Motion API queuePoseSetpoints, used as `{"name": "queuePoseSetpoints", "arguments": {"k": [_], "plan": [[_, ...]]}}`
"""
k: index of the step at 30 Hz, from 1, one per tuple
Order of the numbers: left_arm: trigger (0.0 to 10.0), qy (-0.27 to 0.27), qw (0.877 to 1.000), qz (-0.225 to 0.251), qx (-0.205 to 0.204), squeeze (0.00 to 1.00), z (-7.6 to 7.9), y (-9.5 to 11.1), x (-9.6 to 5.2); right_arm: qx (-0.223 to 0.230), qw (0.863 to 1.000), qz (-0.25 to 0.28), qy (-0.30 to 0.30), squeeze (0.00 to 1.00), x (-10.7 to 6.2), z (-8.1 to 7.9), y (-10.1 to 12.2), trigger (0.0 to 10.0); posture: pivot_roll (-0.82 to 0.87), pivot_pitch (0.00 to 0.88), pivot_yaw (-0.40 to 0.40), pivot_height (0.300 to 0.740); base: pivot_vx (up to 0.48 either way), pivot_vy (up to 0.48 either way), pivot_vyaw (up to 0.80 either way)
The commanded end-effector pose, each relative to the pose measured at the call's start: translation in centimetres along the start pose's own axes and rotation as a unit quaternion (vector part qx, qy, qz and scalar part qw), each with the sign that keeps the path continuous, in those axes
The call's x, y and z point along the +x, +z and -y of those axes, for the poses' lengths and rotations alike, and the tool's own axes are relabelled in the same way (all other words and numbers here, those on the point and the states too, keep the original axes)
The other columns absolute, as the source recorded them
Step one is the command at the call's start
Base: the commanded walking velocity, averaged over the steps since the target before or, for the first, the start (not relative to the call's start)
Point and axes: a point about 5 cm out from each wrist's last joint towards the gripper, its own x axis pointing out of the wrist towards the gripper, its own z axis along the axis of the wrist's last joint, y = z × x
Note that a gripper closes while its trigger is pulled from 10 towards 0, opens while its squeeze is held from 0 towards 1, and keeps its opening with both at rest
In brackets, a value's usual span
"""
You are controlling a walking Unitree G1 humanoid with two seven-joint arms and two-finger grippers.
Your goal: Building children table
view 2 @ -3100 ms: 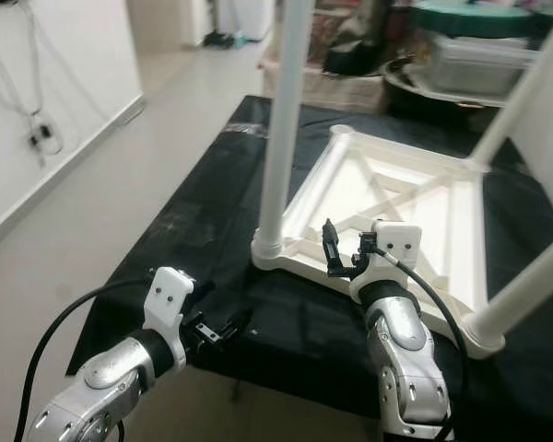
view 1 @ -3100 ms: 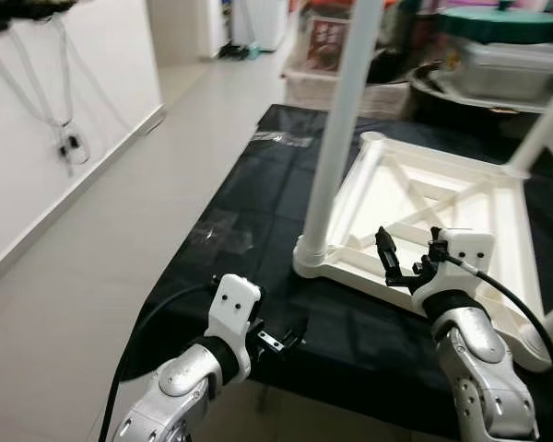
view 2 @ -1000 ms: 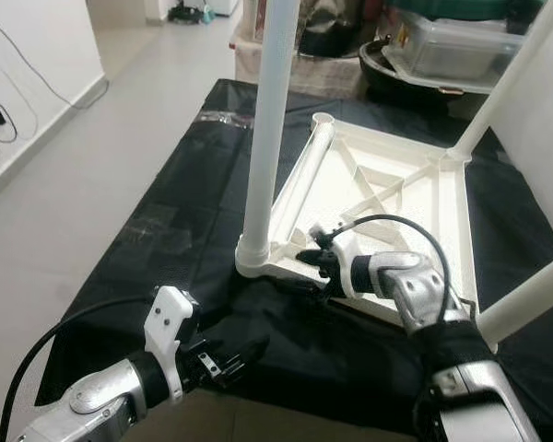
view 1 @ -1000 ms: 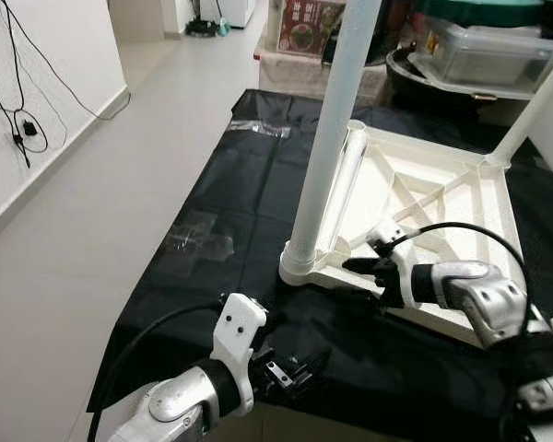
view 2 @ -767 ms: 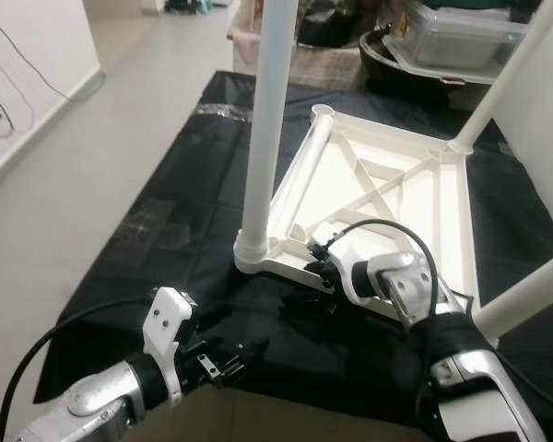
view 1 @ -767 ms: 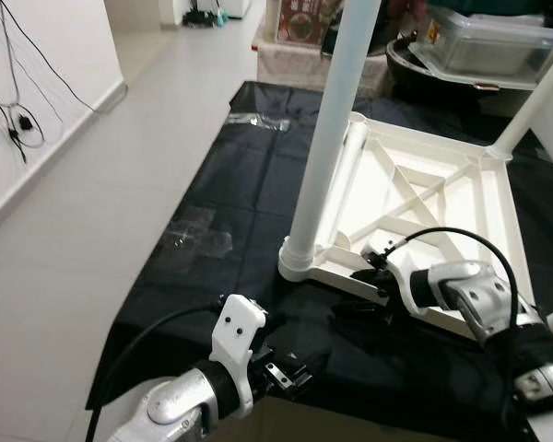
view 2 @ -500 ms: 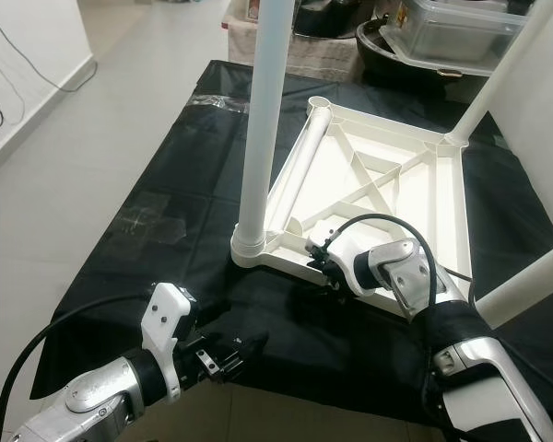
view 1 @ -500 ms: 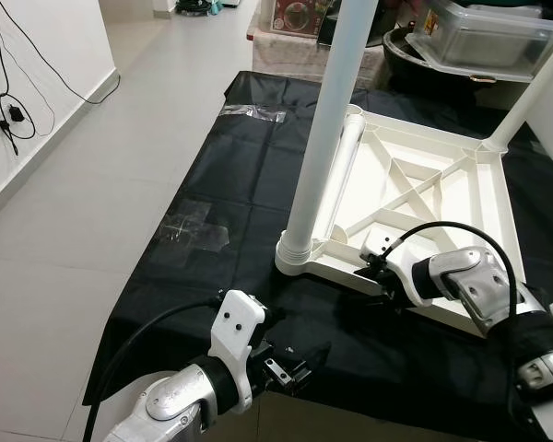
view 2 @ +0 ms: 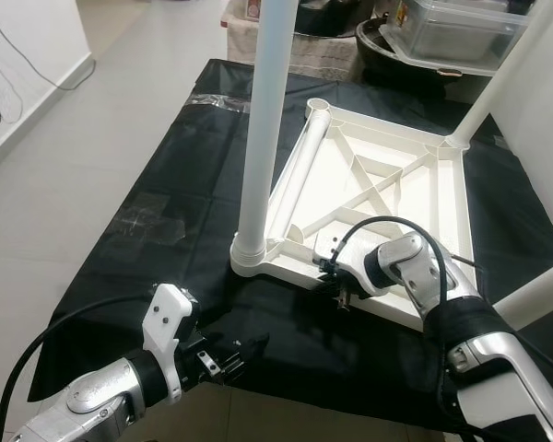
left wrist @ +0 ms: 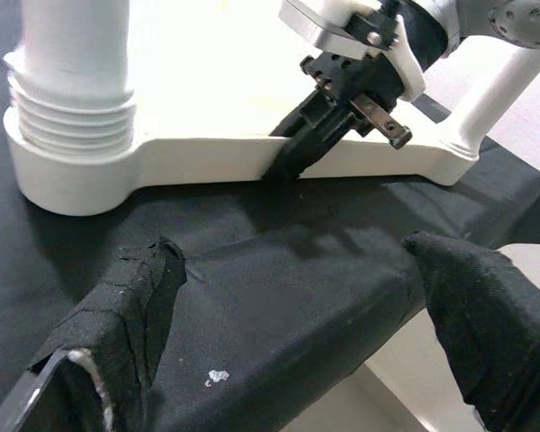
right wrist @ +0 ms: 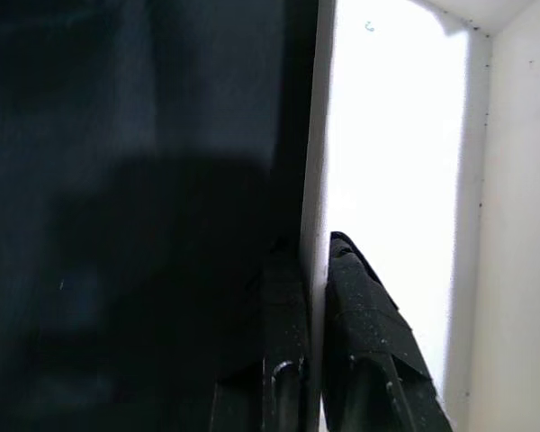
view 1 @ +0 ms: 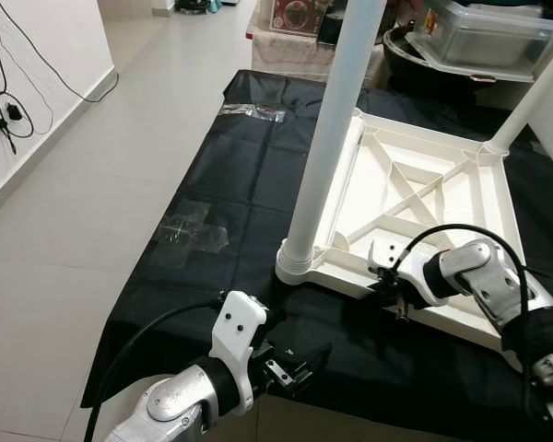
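Note:
The white children's table (view 2: 387, 124) lies upside down on a black cloth (view 1: 249, 166). One leg (view 1: 332, 138) stands screwed into its near left corner. Another leg (view 1: 525, 101) rises at the far right and a third (view 2: 535, 290) at the near right. A loose leg (view 2: 300, 170) lies inside along the left rim. My right gripper (view 1: 387, 293) points down at the near rim, and in the right wrist view (right wrist: 313, 252) its fingers are shut on the thin white wall, one each side. By the cloth's front edge my left gripper (left wrist: 288, 261) is open and holds nothing.
Plastic bins (view 1: 498, 37) and boxes crowd the back behind the table. Grey floor (view 1: 92, 166) stretches to the left, with cables (view 1: 9, 110) hanging on the wall. Clear tape (view 1: 189, 230) is stuck on the cloth.
My right gripper has come down from above the rim, swung in from the side and closed on the near rim. The left arm has hardly moved. The camera has shifted.

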Motion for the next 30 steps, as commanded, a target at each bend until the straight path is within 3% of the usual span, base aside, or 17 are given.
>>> {"name": "queuePoseSetpoints", "arguments": {"k": [1,8,17,20,21,22,23,28,29,30], "plan": [[10.0,-0.006,1.000,-0.005,-0.006,0.00,0.4,-0.1,0.1,-0.016,0.997,-0.054,0.043,0.00,0.7,-1.0,-1.5,0.0,0.09,0.123,-0.137,0.740,0.000,0.000,0.00],[10.0,-0.004,1.000,-0.004,-0.007,0.00,0.3,0.0,0.2,-0.049,0.992,-0.108,0.050,0.00,-0.2,-0.6,-2.7,0.0,0.09,0.126,-0.139,0.740,0.000,0.000,0.00],[10.0,-0.002,1.000,-0.006,-0.006,0.00,0.1,0.0,0.2,-0.076,0.982,-0.133,0.110,0.00,-0.8,-1.6,-3.5,0.0,0.09,0.131,-0.132,0.740,0.000,0.000,0.00],[10.0,-0.002,1.000,-0.007,-0.006,0.00,0.1,0.0,0.2,-0.078,0.983,-0.130,0.106,0.00,-0.6,-1.5,-3.5,0.0,0.09,0.131,-0.132,0.740,0.000,0.000,0.00],[10.0,-0.002,1.000,-0.007,-0.006,0.00,0.0,0.0,0.2,-0.079,0.983,-0.130,0.102,0.00,-0.6,-1.4,-3.4,9.0,0.09,0.131,-0.130,0.740,0.000,0.000,0.00],[10.0,-0.002,1.000,-0.008,-0.006,0.00,0.0,0.0,0.2,-0.079,0.983,-0.131,0.099,0.00,-0.5,-1.4,-3.4,9.0,0.09,0.133,-0.128,0.740,0.000,0.000,0.00],[10.0,-0.001,1.000,-0.008,-0.006,0.00,0.0,0.0,0.2,-0.075,0.985,-0.125,0.095,1.00,-0.5,-1.3,-3.3,10.0,0.09,0.133,-0.128,0.740,0.000,0.000,0.00],[10.0,0.000,1.000,-0.009,-0.006,0.00,-0.1,-0.1,0.3,-0.070,0.989,-0.098,0.084,1.00,-0.6,-1.1,-2.7,10.0,0.09,0.130,-0.125,0.740,0.000,0.000,0.00],[10.0,0.001,1.000,-0.010,-0.006,0.00,-0.2,-0.1,0.3,-0.070,0.992,-0.084,0.069,0.87,-1.1,-0.9,-2.4,10.0,0.09,0.128,-0.125,0.740,0.000,0.000,0.00],[10.0,0.001,1.000,-0.010,-0.006,0.00,-0.2,-0.1,0.3,-0.070,0.992,-0.084,0.069,0.87,-1.1,-0.9,-2.4,10.0,0.09,0.128,-0.125,0.740,0.000,0.000,0.00]]}}
